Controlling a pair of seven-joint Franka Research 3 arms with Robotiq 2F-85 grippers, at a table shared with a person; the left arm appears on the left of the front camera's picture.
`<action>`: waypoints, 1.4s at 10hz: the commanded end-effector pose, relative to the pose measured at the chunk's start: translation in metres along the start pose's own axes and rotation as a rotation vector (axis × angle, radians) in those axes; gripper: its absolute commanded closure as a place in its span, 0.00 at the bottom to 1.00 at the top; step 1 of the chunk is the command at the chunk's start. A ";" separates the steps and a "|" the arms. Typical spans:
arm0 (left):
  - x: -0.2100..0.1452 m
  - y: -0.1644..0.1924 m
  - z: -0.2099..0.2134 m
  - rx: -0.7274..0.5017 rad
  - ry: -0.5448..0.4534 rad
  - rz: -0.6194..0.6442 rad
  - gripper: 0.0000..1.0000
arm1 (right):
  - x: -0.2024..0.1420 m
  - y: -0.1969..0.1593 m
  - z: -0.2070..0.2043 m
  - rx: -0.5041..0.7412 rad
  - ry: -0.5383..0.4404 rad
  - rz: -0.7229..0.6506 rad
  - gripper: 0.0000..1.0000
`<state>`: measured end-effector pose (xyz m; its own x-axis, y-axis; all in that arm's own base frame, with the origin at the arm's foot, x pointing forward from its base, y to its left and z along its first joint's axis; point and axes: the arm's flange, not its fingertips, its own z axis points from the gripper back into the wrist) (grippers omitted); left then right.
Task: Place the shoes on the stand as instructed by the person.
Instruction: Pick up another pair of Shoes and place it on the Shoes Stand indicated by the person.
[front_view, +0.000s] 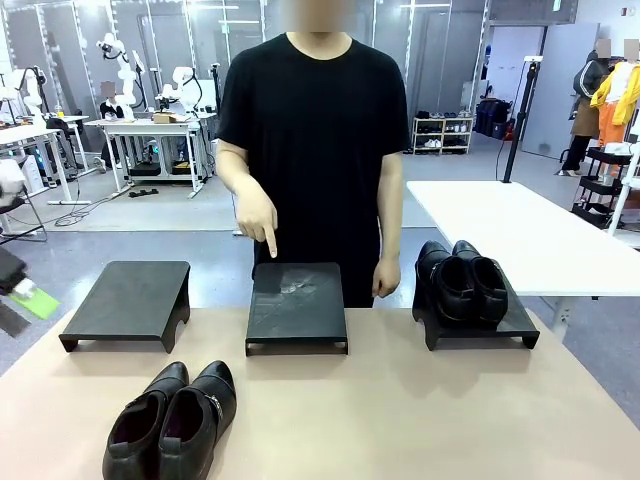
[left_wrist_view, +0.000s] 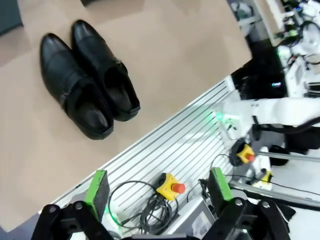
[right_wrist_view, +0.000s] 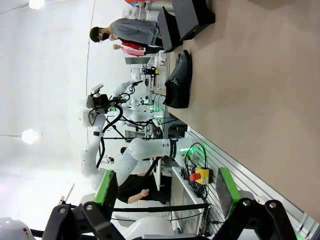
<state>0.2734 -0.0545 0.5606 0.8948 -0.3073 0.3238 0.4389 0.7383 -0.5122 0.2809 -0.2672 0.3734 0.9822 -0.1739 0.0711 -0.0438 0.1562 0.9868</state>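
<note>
across the bench (front_view: 420, 410), at your twelve o'clock, the person (front_view: 315, 130) in a black t-shirt stands behind the middle stand (front_view: 297, 310). the pointing hand (front_view: 258, 213) is lowered with its forefinger aimed down at that stand's far edge, and the other hand (front_view: 386, 276) hangs by the hip. the left stand (front_view: 128, 300) sits at nine o'clock of the middle one and the right stand (front_view: 520, 328) at three o'clock, the three in a row and apart from each other. one pair of shoes (front_view: 462, 283) rests side by side on top of the right stand. the loose pair of shoes (front_view: 172, 420) lies on the bench at about seven o'clock of the middle stand, close to your edge, the two shoes touching and their toes turned toward one o'clock. your left claw (left_wrist_view: 159, 186) is spread wide with nothing between its green pads. it hangs past the bench's near edge, over a ribbed rail and some cables, and the loose pair lies toward eleven o'clock in its view. your right claw (right_wrist_view: 166, 186) is likewise fully spread and holds nothing. its view is rolled sideways, with the loose pair seen side-on toward twelve o'clock and the stands beyond it.
</note>
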 end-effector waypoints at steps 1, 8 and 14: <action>0.007 -0.009 -0.031 0.073 0.026 0.025 0.00 | -0.004 0.002 -0.002 -0.013 0.003 0.008 0.00; 0.002 -0.009 -0.105 0.269 -0.057 0.137 0.00 | -0.004 0.002 -0.002 -0.013 0.003 0.008 0.00; -0.011 0.023 -0.154 0.319 -0.026 0.130 0.00 | -0.004 0.002 -0.002 -0.013 0.003 0.008 0.00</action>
<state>0.3247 -0.1409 0.4785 0.9475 -0.1736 0.2684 0.2492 0.9271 -0.2801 0.2804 -0.2664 0.3735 0.9821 -0.1740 0.0720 -0.0448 0.1552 0.9869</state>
